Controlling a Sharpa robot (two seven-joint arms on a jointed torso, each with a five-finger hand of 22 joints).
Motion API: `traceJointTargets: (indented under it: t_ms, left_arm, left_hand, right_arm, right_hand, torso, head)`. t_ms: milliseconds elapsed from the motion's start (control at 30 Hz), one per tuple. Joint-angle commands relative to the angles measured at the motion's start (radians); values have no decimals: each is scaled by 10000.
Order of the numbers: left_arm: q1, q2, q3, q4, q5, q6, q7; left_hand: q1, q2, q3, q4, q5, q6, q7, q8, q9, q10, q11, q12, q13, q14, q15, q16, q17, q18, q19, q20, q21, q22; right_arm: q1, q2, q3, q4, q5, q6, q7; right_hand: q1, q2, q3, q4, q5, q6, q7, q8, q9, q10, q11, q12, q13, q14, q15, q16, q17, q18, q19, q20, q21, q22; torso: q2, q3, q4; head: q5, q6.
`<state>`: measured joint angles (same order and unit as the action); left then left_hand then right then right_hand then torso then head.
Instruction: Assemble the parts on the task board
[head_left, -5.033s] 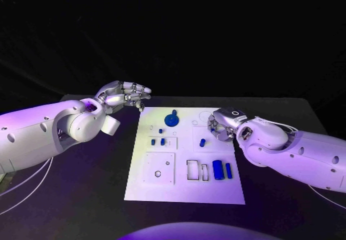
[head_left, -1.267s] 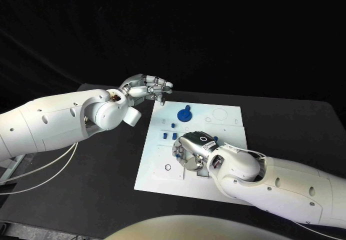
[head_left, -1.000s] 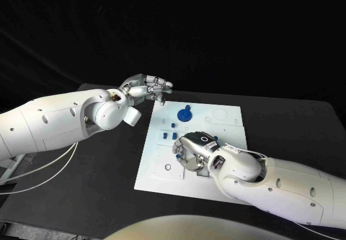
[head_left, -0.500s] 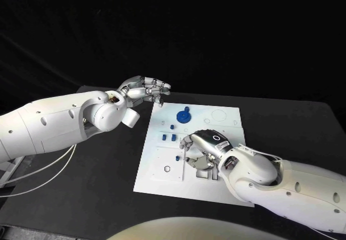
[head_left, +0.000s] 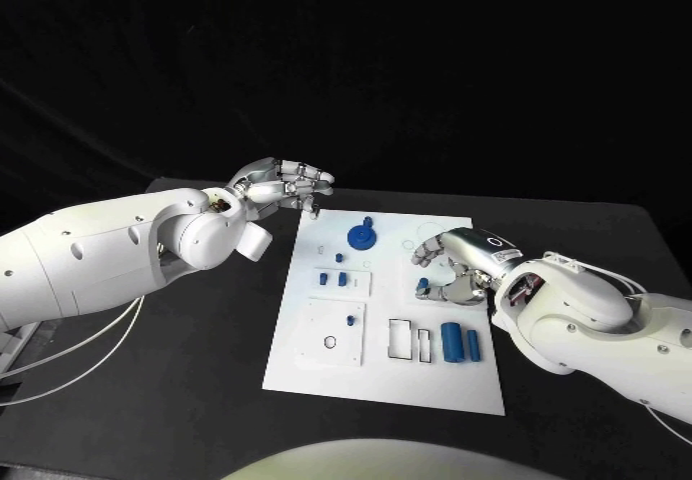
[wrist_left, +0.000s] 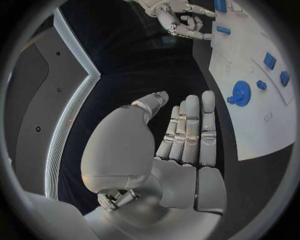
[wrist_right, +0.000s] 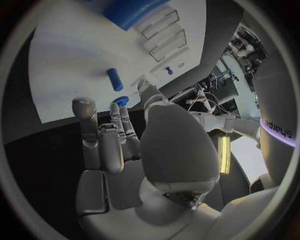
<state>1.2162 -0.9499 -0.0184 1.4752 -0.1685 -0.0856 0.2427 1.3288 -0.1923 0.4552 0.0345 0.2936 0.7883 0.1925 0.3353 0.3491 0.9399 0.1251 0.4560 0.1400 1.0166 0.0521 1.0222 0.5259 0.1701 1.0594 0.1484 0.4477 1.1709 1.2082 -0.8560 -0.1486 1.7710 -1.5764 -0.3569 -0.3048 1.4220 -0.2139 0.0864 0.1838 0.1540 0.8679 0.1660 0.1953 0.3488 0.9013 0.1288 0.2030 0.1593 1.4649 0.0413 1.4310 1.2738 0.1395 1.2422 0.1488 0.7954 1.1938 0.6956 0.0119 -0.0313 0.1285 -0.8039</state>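
Fingers of the right hand (head_left: 459, 268) curl over the board's (head_left: 433, 385) right side, a small blue peg (head_left: 424, 286) just at their tips; whether they hold it cannot be told; the left hand (head_left: 283, 184) hovers by the board's far left corner, fingers curled in on nothing. On the board, a blue gear (head_left: 361, 236) lies near the far edge, two small blocks (head_left: 335, 279) toward the left edge, two cylinders (head_left: 462, 342) near the right edge.

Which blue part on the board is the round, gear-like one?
The blue disc near the task board's far edge, by the left hand; the other parts are small pegs or cylinders.
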Motion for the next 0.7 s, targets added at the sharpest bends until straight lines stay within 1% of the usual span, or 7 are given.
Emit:
traceJointTargets:
  t_ms: [33, 200, 367, 400, 533, 633, 700]
  left_arm:
    - [8, 25, 1, 23, 63, 220, 31]
    - [8, 40, -1, 26, 63, 246, 33]
    - [8, 35, -2, 36, 63, 264, 26]
    - [8, 31, -2, 37, 63, 265, 25]
    - [9, 11, -2, 45, 63, 269, 15]
    - [9, 2, -2, 47, 63, 271, 9]
    - [9, -4, -2, 52, 63, 275, 6]
  left_hand:
    - [-70, 36, -47, -8, -31, -63, -19, 67, 12, -78, 11, 43, -13, -56, 11, 19, -12, 108, -13, 73, -35, -11]
    - [-66, 43, -46, -9, -24, -68, -20, 77, 16, -78, 11, 46, -13, -56, 11, 21, -13, 108, -12, 73, -36, -14]
    - [-66, 43, -46, -9, -24, -68, -20, 77, 16, -78, 11, 46, -13, -56, 11, 21, -13, 108, -12, 73, -36, -14]
    - [-66, 43, -46, -9, -24, -68, -20, 77, 16, -78, 11, 46, -13, -56, 11, 21, -13, 108, -12, 73, -36, -14]
    - [-66, 43, -46, -9, -24, -68, -20, 77, 16, -78, 11, 46, -13, -56, 11, 21, -13, 108, -12, 73, -36, -14]
    - [-66, 43, -46, -9, -24, -68, -20, 77, 16, -78, 11, 46, -13, -56, 11, 21, -13, 108, -12, 73, -36, -14]
    - [-66, 43, -46, -9, -24, -68, -20, 77, 16, -78, 11, 46, -13, -56, 11, 21, -13, 108, -12, 73, -36, -14]
  right_arm:
    - [33, -38, -3, -105, 198, 966, 52]
    - [36, -7, -8, -256, -4, 1084, 111]
    - [15, 117, -19, -406, 5, 1044, 173]
    - [9, 141, -22, -431, 19, 1030, 181]
    - [-38, 261, -29, -518, 94, 937, 229]
    - [-59, 326, -33, -567, 114, 906, 248]
    - [-77, 372, -35, -604, 123, 891, 261]
  right_hand:
    - [697, -188, -825, 1093, -49, -296, -44, 19, -126, -263, 66, 112, -170, 37, 105, -84, -158, 129, -138, 18, -307, -114]
    - [872, -100, -784, 1103, -61, -282, -32, 81, -139, -264, 61, 181, -211, 27, 103, -91, -177, 142, -147, 21, -364, -134]
    - [1125, 145, -427, 1078, -155, -126, -8, 273, -156, -95, -9, 393, -285, 81, 40, -65, -144, 127, -5, -23, -247, -71]
    - [1193, 221, -301, 1063, -185, -75, -28, 327, -166, 8, -43, 466, -303, 129, 9, -30, -78, 108, 87, -48, -126, -13]
    - [1386, 460, 267, 1016, -408, 169, 46, 467, -263, 514, -157, 645, -395, 284, -110, 31, 56, 42, 397, -167, 218, 156]
    - [1426, 534, 613, 1018, -565, 268, 6, 472, -350, 768, -201, 613, -469, 331, -155, 27, 68, 14, 518, -215, 345, 226]
    - [1443, 556, 1064, 1018, -737, 420, -7, 476, -455, 1045, -220, 487, -567, 346, -181, -5, 31, -19, 633, -247, 491, 314]
  torso:
    - [19, -1, 17]
    - [26, 12, 4]
    - [23, -8, 32]
    - [26, -8, 37]
    - [26, -3, 40]
    - [17, -7, 33]
    - [19, -11, 30]
  head:
    - [-93, 52]
    - [-72, 49]
    - [-85, 29]
    - [-79, 22]
    - [-61, 6]
    - [-45, -5]
    - [-41, -5]
